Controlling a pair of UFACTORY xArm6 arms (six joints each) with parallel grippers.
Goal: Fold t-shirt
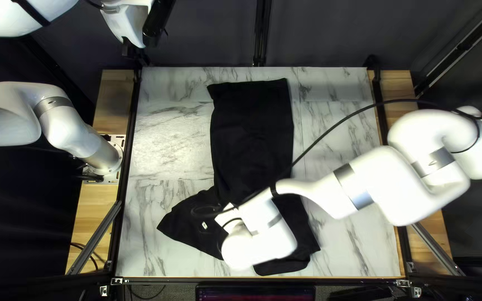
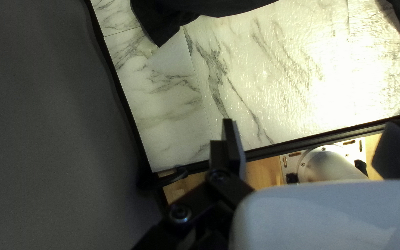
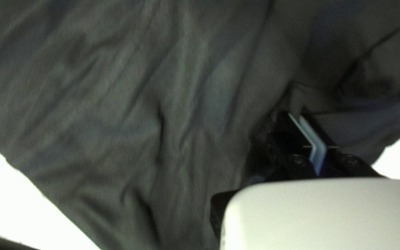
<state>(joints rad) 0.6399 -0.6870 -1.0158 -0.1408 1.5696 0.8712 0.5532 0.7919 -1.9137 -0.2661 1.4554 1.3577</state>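
Observation:
The black t-shirt (image 1: 252, 128) lies as a long strip from near the table's far edge towards its near edge, with a wide flap spread to the left at the near end. Over that near part is my right gripper (image 1: 234, 222), its fingertips hidden in the top left view. In the right wrist view the right gripper (image 3: 297, 115) has its fingers close together on a pinched ridge of the t-shirt (image 3: 186, 106). My left gripper (image 1: 133, 49) is raised by the table's far left corner; in its wrist view the left gripper (image 2: 312, 123) holds nothing between its spread fingers.
Marble-patterned table (image 1: 168, 128) shows on both sides of the cloth. My right arm (image 1: 364, 181) reaches across its right half, with a black cable (image 1: 336, 125) looping above. A dark rail (image 2: 302, 141) borders the table beneath my left gripper.

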